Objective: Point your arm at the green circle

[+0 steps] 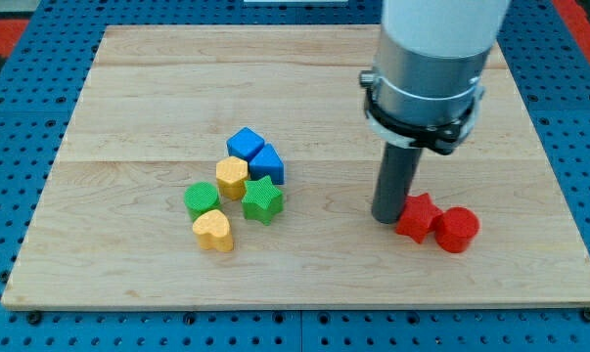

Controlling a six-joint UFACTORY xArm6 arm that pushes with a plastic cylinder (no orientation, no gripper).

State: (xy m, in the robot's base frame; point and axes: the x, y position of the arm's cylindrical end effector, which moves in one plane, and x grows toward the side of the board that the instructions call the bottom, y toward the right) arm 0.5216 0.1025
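Observation:
The green circle lies left of the board's centre, at the left edge of a tight cluster of blocks. Touching or close beside it are a yellow hexagon, a green star and a yellow heart. A blue cube and a second blue block sit at the cluster's top. My tip rests on the board far to the right of the green circle, just left of a red star, seemingly touching it.
A red cylinder lies just right of the red star. The arm's wide grey body hangs over the board's upper right. The wooden board sits on a blue pegboard.

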